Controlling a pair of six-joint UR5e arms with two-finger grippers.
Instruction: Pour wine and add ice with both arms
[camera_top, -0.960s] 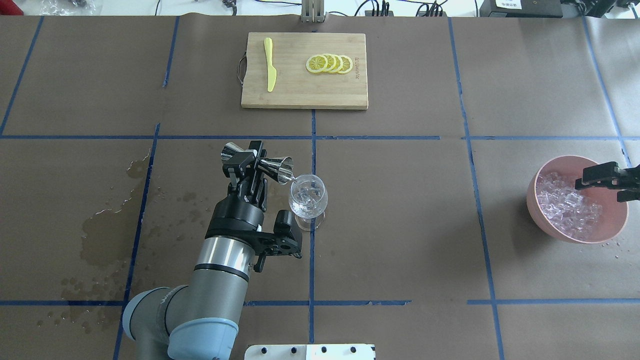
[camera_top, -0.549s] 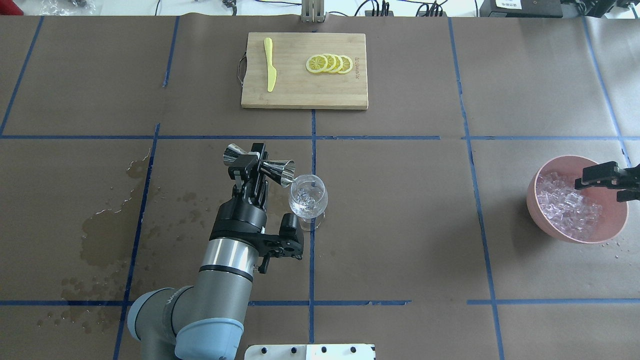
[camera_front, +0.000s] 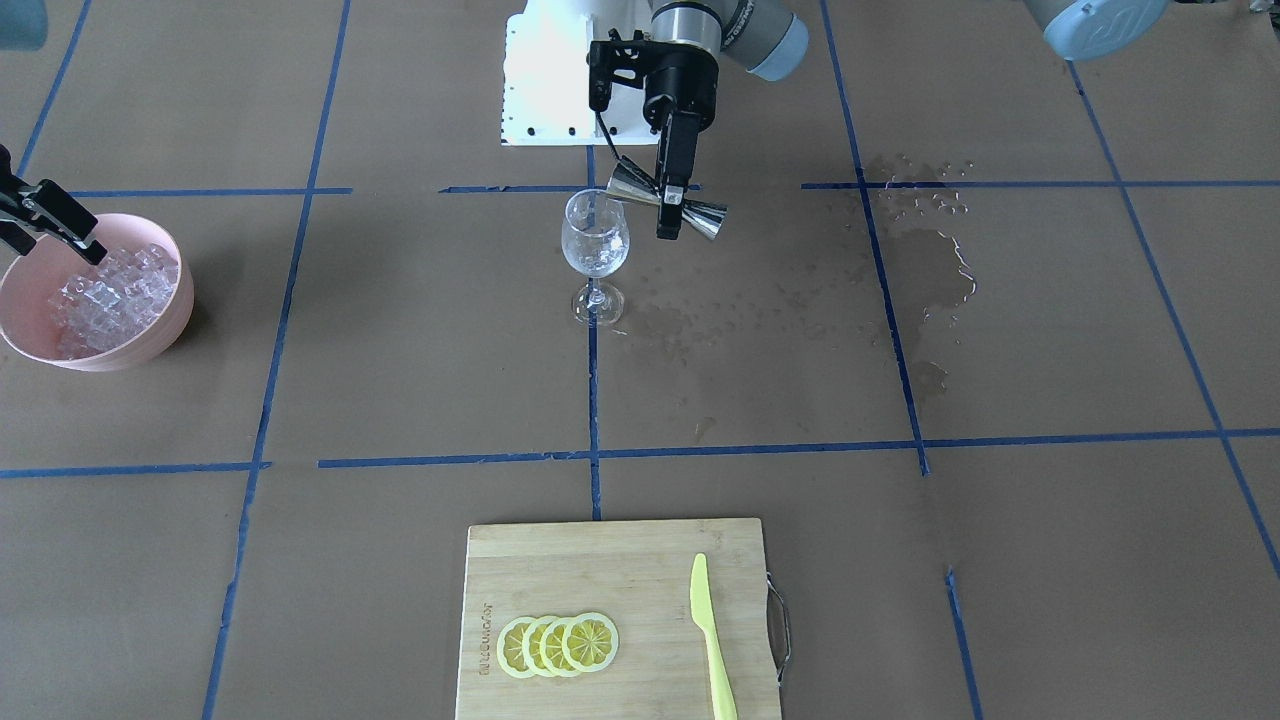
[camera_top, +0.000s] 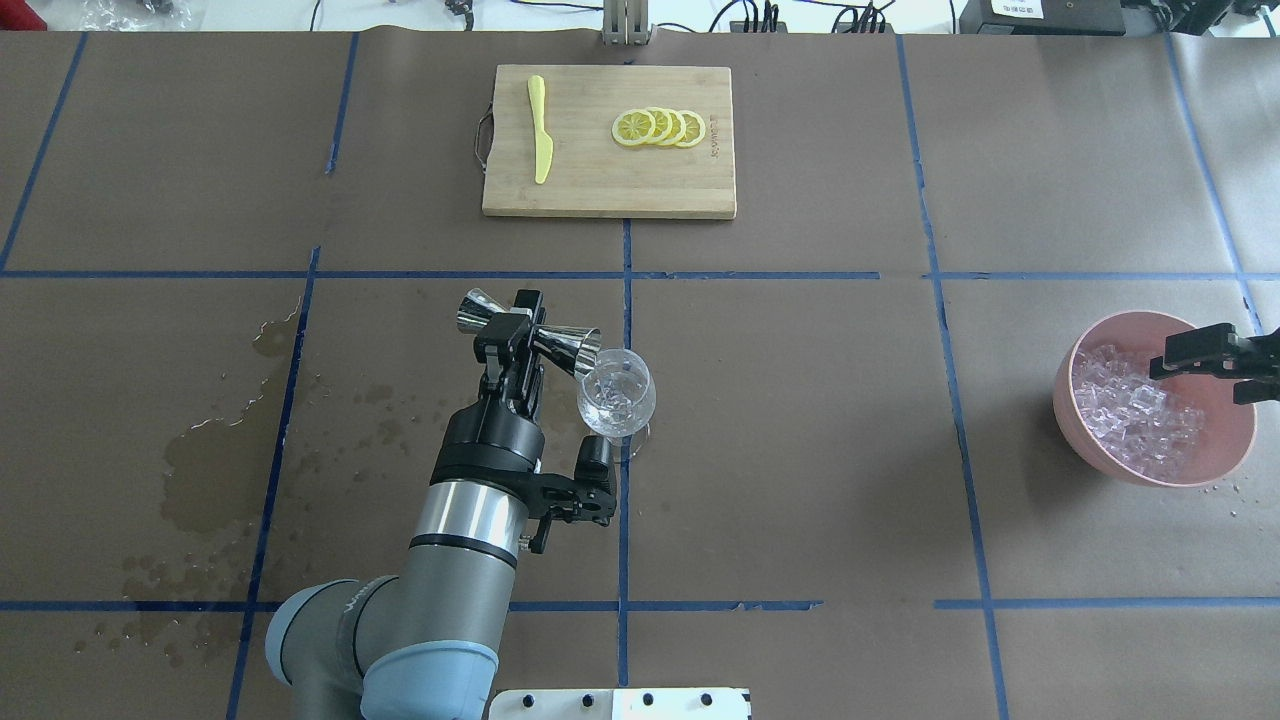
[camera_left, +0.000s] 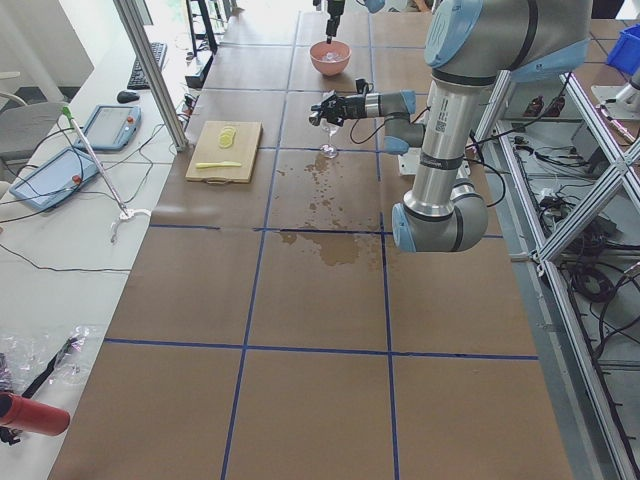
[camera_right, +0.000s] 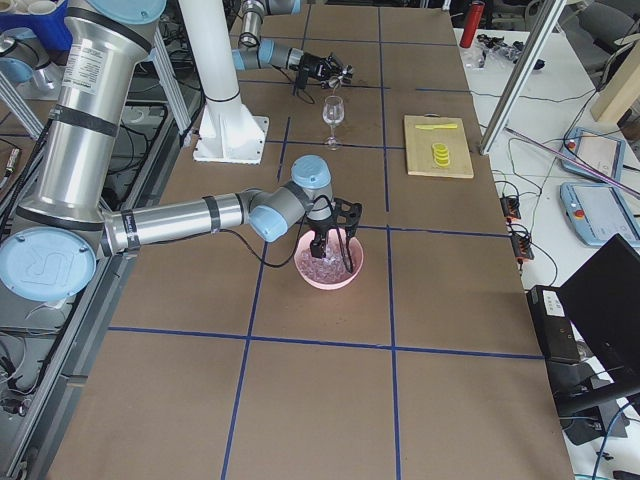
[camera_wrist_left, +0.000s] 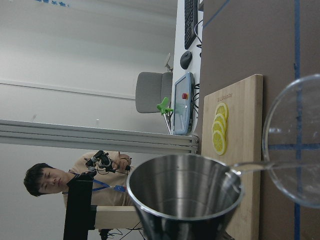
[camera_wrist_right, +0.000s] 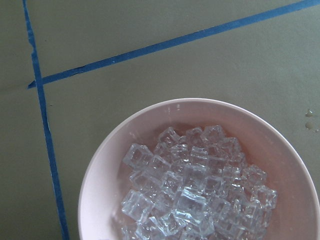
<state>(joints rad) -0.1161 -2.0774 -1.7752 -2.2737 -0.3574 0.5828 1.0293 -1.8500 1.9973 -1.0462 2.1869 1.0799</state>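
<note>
Over wine glass (camera_top: 616, 392) rim, left pincer (camera_top: 520, 335): clenched on jigger (camera_top: 572, 350), tipped to pour.
Right pincer (camera_top: 1215, 365): released, far from glass, awaiting ice (camera_top: 1135, 410).

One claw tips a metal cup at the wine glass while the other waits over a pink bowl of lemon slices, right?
Not quite: the pink bowl holds ice cubes, not lemon slices, as the right wrist view shows. The lemon slices lie on the cutting board. The left claw does tip the metal cup at the wine glass.
</note>
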